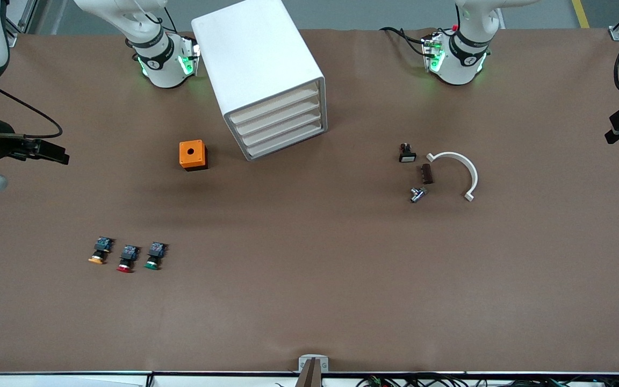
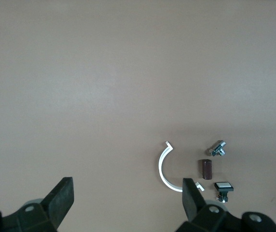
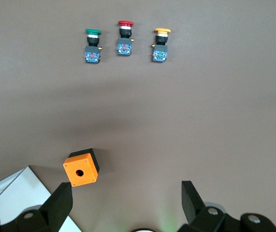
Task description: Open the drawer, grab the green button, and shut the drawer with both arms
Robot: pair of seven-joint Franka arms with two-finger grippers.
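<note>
Three push buttons lie in a row on the surface, the green-capped button (image 1: 153, 256) at the 3 o'clock end, nearer the camera than the closed lowest drawer (image 1: 287, 142). Light and rigid; best pinched across its black body. Left pincer (image 2: 128, 203) and right pincer (image 3: 127, 205) hang spread, waiting.

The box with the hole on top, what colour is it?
The box is orange on top with black sides, clearest in the right wrist view.
</note>
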